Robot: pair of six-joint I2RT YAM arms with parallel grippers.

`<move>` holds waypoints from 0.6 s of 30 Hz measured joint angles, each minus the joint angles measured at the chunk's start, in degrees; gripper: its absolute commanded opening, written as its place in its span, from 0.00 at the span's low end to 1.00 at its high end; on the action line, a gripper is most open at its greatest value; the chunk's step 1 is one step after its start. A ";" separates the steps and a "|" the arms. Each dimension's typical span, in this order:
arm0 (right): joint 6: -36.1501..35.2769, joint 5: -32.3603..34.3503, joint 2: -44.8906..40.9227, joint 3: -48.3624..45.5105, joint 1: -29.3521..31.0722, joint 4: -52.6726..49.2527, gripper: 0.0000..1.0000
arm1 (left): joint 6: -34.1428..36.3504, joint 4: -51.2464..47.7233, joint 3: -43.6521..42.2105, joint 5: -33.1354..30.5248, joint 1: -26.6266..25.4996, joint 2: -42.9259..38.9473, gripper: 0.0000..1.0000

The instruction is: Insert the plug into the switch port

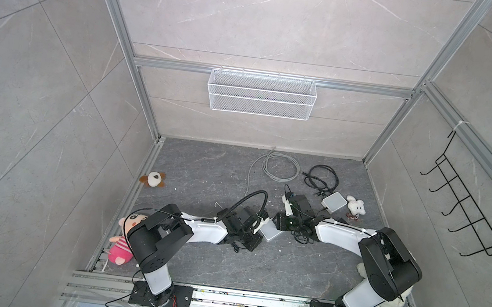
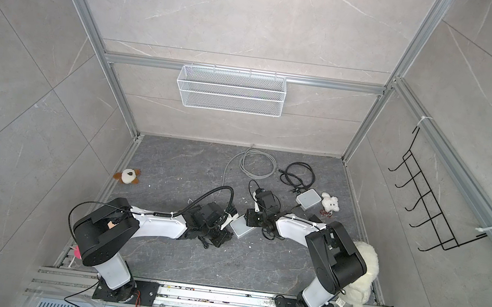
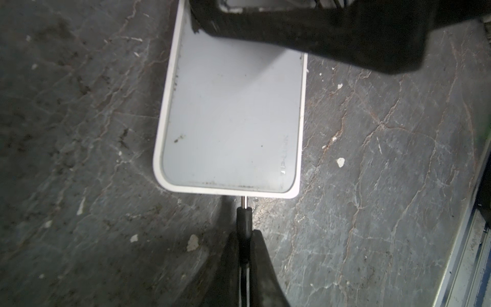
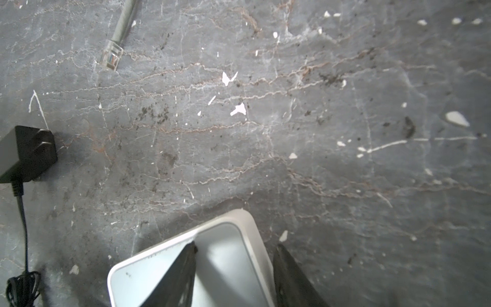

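Clenched, my left claw (image 3: 245, 232) pinches the black plug (image 3: 244, 218), its metal tip touching the near edge of the white switch (image 3: 231, 119) straight ahead. At the switch's far end my right claw (image 4: 236, 245) straddles a corner, one finger over the top, one beside; whether it squeezes I cannot tell.

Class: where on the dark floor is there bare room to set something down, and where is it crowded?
Bare: between the dog plush and the grey network cable; also the near strip between the switch and the front rail. Crowded: around the switch itself, and the far right by the black cable and white plush toy.
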 measured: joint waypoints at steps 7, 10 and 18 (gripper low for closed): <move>-0.22 0.44 0.00 -0.02 0.26 0.24 0.48 | 1.03 0.04 -0.02 0.55 0.37 0.20 0.10; -0.92 0.66 0.00 -0.11 0.48 0.63 0.48 | 2.27 -0.04 0.09 1.44 0.81 0.28 0.10; -2.84 2.16 -1.44 -3.87 1.42 6.29 0.49 | 5.57 -1.09 1.27 3.74 2.03 0.87 0.10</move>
